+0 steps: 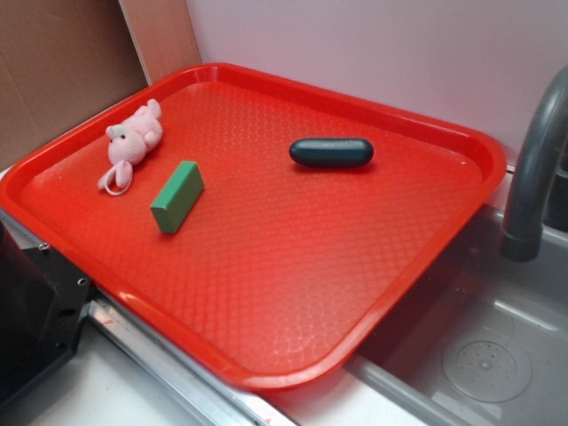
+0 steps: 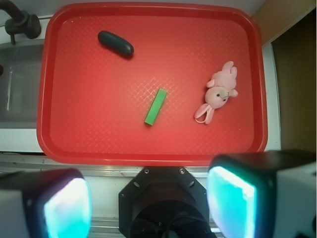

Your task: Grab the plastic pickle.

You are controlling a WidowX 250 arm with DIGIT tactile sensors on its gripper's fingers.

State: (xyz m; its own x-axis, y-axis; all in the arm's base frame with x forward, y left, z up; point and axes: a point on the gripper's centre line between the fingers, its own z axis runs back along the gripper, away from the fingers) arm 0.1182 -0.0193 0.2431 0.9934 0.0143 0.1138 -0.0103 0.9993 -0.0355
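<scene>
the pickle (image 1: 331, 153) (image 2: 116, 43) lies flat on the red tray (image 1: 266, 293) (image 2: 99, 134), toward the far side nearest the faucet (image 1: 532, 177) (image 2: 20, 22), with bare tray all around it. the green block (image 1: 177, 196) (image 2: 155, 106) sits well apart near the middle, and the pink plush (image 1: 131, 142) (image 2: 218, 92) beyond it. nothing covers the pickle. the gripper (image 2: 148, 203) hangs high, off the tray's near rim, fingers (image 2: 237, 203) spread wide and holding nothing.
</scene>
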